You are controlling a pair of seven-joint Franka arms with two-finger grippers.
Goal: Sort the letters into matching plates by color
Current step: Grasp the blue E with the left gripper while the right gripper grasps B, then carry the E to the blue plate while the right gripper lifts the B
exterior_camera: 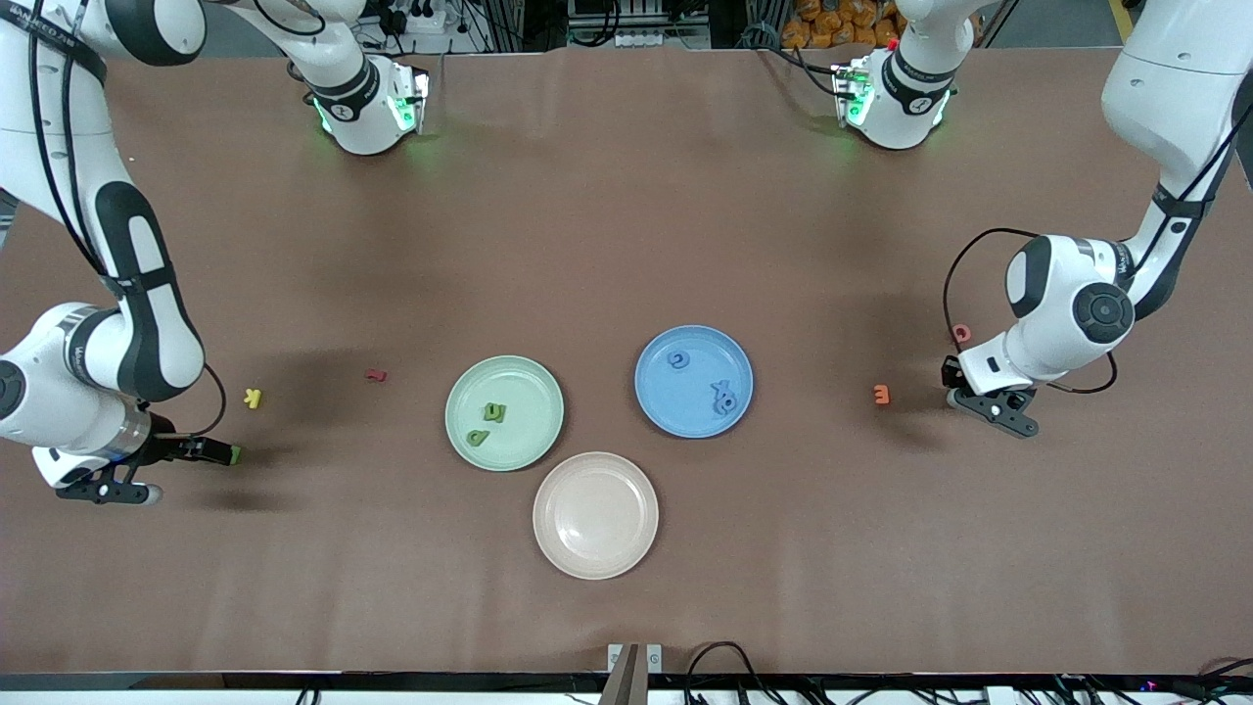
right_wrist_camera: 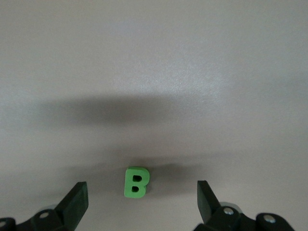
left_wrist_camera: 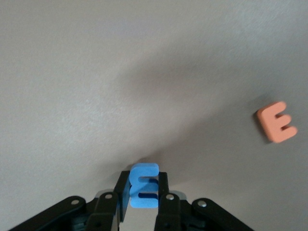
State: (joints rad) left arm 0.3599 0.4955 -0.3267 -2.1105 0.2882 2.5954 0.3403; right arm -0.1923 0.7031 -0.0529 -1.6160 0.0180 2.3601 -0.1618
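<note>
The left gripper [left_wrist_camera: 143, 192] is seen low at the left arm's end of the bench [exterior_camera: 626, 196], its fingers [left_wrist_camera: 120, 192] pinched on a blue letter E [left_wrist_camera: 144, 185]. This letter is shown only by the left wrist view; in the front view it is hidden under the gripper. An orange letter E [exterior_camera: 882, 395] lies on the bench near that gripper, and a pink letter [exterior_camera: 962, 334] is partly cut off by the arm's cable.

The right gripper [right_wrist_camera: 142, 204] is held low at the right arm's end, fingers [right_wrist_camera: 74, 202] spread wide on either side of a green letter B [right_wrist_camera: 135, 182] — barely made out in the front view as a green speck at the gripper's tip.

A yellow letter K [exterior_camera: 254, 398] and a small red letter [exterior_camera: 376, 375] lie apart on the bench. Two green letters [exterior_camera: 487, 424] are seen in the pale green plate [exterior_camera: 462, 377], blue letters [exterior_camera: 722, 396] in the blue plate [exterior_camera: 656, 401] — their shapes are hard to read. The beige-pink plate [exterior_camera: 595, 558] lies nearest the camera.
</note>
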